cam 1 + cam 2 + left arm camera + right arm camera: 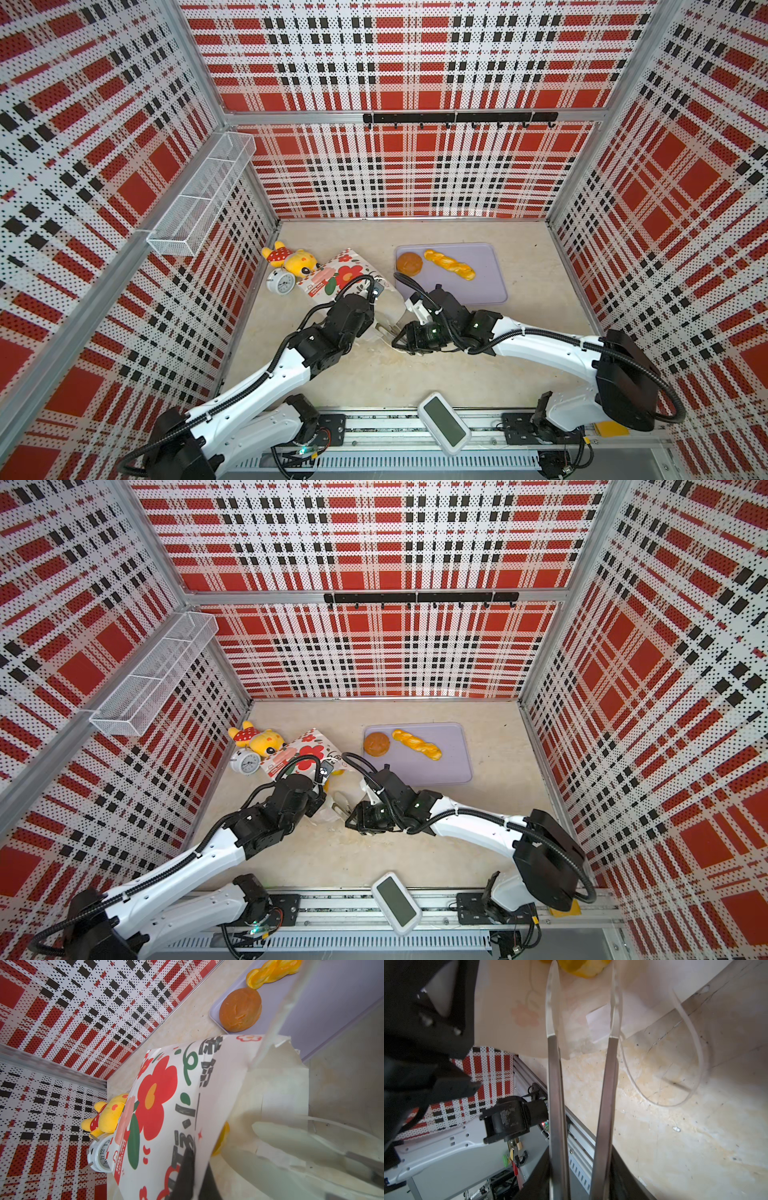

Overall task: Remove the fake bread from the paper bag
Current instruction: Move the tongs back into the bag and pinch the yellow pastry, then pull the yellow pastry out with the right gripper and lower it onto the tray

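Note:
The paper bag (pixel 349 270) (pixel 307 750) lies on its side, white with red flowers, its mouth toward the front. My left gripper (pixel 198 1178) is shut on the bag's upper wall (pixel 166 1095) at the mouth. My right gripper (pixel 577 1178) holds long metal tongs (pixel 606 1084) with clear tips. The tongs reach into the mouth, tips apart on either side of a yellow piece of fake bread (pixel 581 966) (pixel 223 1138). A round brown bun (pixel 409 263) (pixel 376 744) and a twisted stick (pixel 449 264) (pixel 417 744) lie on the lilac tray (pixel 478 286).
A yellow plush toy (pixel 291 259) and a white alarm clock (pixel 281 282) sit left of the bag at the left wall. The bag's cord handle (pixel 691 1074) loops on the table. A white device (pixel 444 423) rests on the front rail. A wire basket (pixel 203 191) hangs on the left wall.

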